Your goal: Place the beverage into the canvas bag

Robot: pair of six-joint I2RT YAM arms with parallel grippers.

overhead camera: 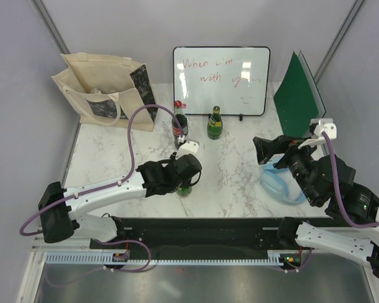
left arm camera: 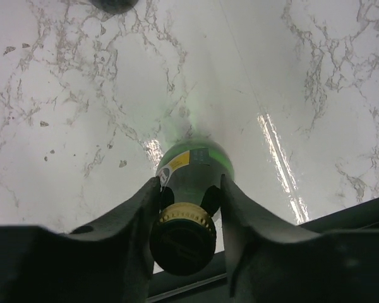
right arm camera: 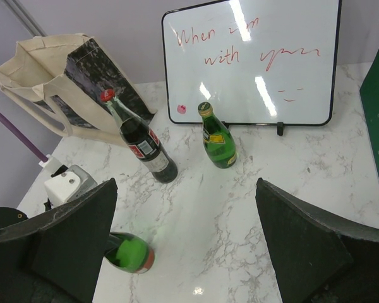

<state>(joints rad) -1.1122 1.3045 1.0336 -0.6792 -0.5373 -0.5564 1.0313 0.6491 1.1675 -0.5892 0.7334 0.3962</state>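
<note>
My left gripper [overhead camera: 188, 178] is shut on the neck of a green glass bottle [overhead camera: 185, 188] near the table's front middle. In the left wrist view its fingers [left arm camera: 139, 214] flank the dark cap and neck of that bottle [left arm camera: 196, 161], gripper [left arm camera: 189, 183]. The bottle's lower end with a red label shows in the right wrist view [right arm camera: 129, 252], and I cannot tell if it touches the table. The beige canvas bag [overhead camera: 104, 88] with a black print stands open at the back left, also in the right wrist view [right arm camera: 44, 76]. My right gripper [overhead camera: 264, 151] is wide open and empty [right arm camera: 184, 189].
A dark cola bottle with a red cap [overhead camera: 179, 123] and a small green bottle [overhead camera: 215, 123] stand before a whiteboard [overhead camera: 221, 81]. A green folder [overhead camera: 298, 95] leans at the back right. A blue-rimmed clear object [overhead camera: 281, 183] lies under the right arm. A black rail [overhead camera: 202, 230] runs along the near edge.
</note>
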